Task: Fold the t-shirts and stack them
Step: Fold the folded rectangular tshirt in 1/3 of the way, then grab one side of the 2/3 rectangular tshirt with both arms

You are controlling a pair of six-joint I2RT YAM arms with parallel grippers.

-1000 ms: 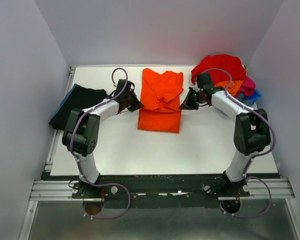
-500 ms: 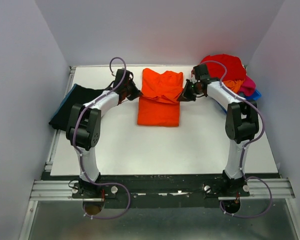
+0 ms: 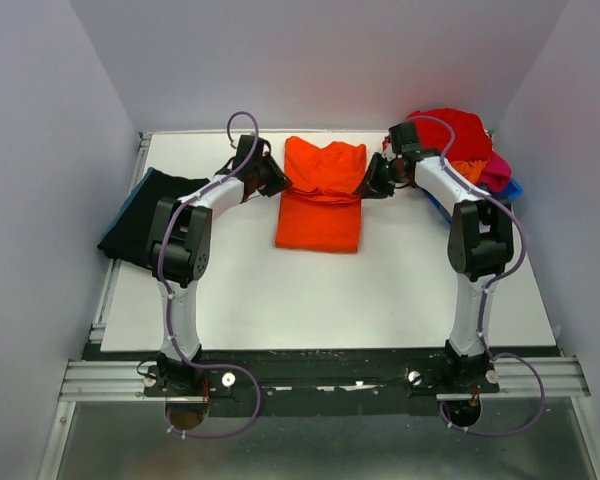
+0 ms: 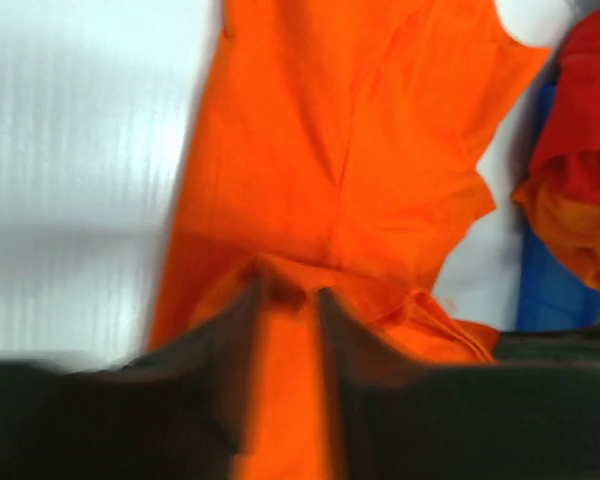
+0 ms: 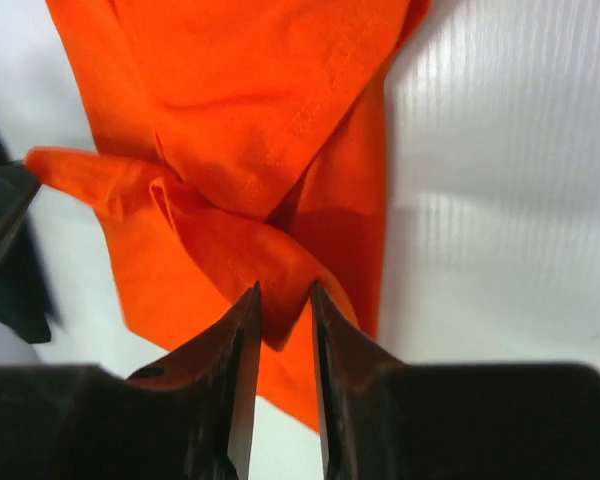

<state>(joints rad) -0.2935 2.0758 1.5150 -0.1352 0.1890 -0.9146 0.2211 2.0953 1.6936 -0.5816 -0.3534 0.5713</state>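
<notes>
An orange t-shirt (image 3: 320, 200) lies on the white table (image 3: 280, 290) at the far middle, with a bunched fold across its middle. My left gripper (image 3: 278, 183) is at the shirt's left edge. In the left wrist view its jaws (image 4: 288, 295) stand parted, with orange cloth (image 4: 350, 150) lying between them. My right gripper (image 3: 368, 187) is at the shirt's right edge. In the right wrist view its jaws (image 5: 284, 290) are also parted, over a loose fold of the shirt (image 5: 250, 90).
A dark folded garment (image 3: 145, 212) lies at the table's left edge. A heap of red, orange and pink shirts (image 3: 450, 135) sits at the far right over a blue container (image 3: 508, 190). White walls close in the left, far and right sides.
Both grippers carried the shirt's edges toward the far side, shortening it into a fold. Their jaws, shut on the cloth before, now stand parted.
</notes>
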